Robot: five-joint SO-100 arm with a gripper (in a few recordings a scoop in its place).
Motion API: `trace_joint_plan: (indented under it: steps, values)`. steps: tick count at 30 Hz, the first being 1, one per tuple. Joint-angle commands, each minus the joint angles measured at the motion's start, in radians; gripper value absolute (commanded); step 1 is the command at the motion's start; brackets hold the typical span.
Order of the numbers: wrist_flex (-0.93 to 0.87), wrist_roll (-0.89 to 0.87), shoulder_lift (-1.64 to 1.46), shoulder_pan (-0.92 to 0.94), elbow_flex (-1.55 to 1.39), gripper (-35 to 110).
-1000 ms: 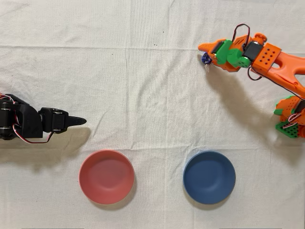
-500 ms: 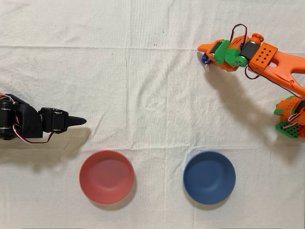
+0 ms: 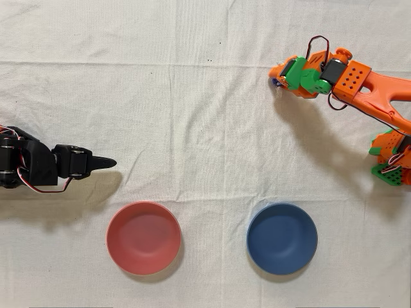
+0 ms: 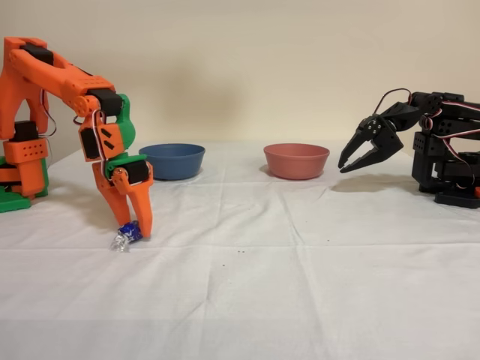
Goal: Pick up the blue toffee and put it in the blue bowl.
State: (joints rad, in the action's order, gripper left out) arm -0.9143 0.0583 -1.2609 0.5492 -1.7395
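- From the side, the orange arm bends down at the left of the fixed view, its gripper (image 4: 131,225) pointing straight down at the cloth
- The jaws are nearly closed, with the blue toffee (image 4: 127,233) pinched between their tips; one silvery wrapper end sticks out to the left
- I cannot tell whether the toffee touches the white cloth (image 4: 300,285) or hangs just above it
- Seen from above, the gripper (image 3: 280,76) sits near the upper right, and only a sliver of the toffee (image 3: 277,79) peeks out at its left edge
- The blue bowl (image 3: 282,239) rests on the worktop in the lower right of the overhead view, well apart from the gripper; I can see nothing inside it
- In the fixed view the blue bowl (image 4: 172,161) stands behind the orange arm, toward the back of the worktop
- A red-pink bowl (image 3: 143,238) lies to the left of the blue one in the overhead view, the two well separated
- The black arm (image 4: 420,146) stands idle at the right of the fixed view, with its pincers spread
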Motion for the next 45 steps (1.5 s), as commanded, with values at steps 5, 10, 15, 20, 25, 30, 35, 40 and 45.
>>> trace_joint_plan:
  steps: [5,10,15,20,25,30,35,40,45]
  values:
    - [0.000,0.051,-0.023,0.018,0.025,10]
    - [0.005,0.061,-0.028,0.026,0.021,11]
    - [0.008,0.083,-0.055,0.041,0.011,11]
    - [-0.003,0.117,-0.152,0.046,-0.037,11]
    - [-0.066,0.160,-0.337,0.029,-0.083,12]
    - [-0.156,0.199,-0.537,-0.005,-0.094,13]
    - [-0.264,0.230,-0.699,-0.078,-0.057,13]
    - [-0.362,0.245,-0.796,-0.225,0.067,13]
    - [-0.434,0.227,-0.818,-0.413,0.195,13]
